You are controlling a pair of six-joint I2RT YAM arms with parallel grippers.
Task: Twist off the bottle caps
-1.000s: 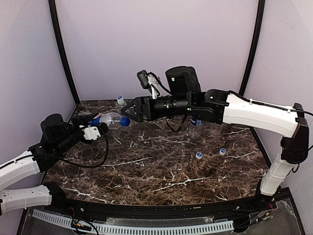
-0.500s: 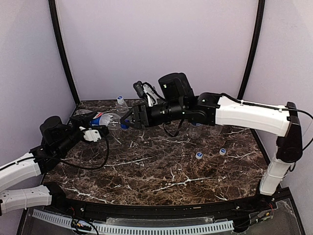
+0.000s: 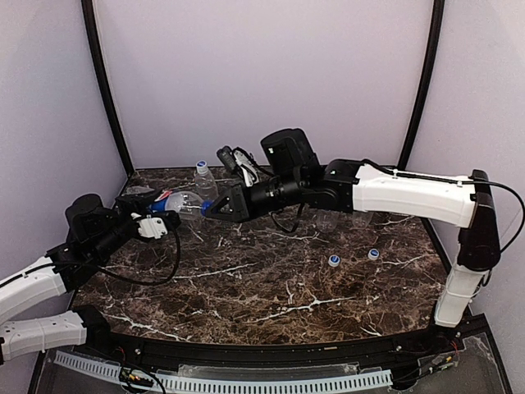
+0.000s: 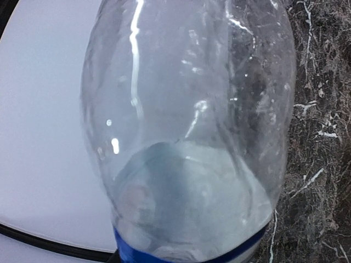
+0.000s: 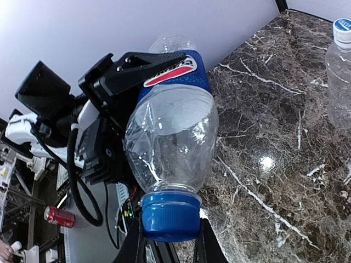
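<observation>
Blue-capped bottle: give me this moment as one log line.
left gripper holds bottle by label | right gripper jaws pinch blue cap | cap on neck | two loose caps on table

I count two bottles for certain, one labelled bottle (image 3: 187,199) and one bare bottle (image 3: 205,182); more clear plastic shows behind my right arm (image 3: 410,193), but it is too hidden for me to number. Of caps I count four: one dark blue cap (image 5: 170,215) on the labelled bottle, one pale cap (image 5: 343,24) on the bare bottle, and two lying free on the one marble table (image 3: 246,287), a left loose cap (image 3: 334,260) and a right loose cap (image 3: 373,254). My arms make two, counting my left arm (image 3: 33,283), and beyond the table edge I see one red can (image 5: 58,216)
</observation>
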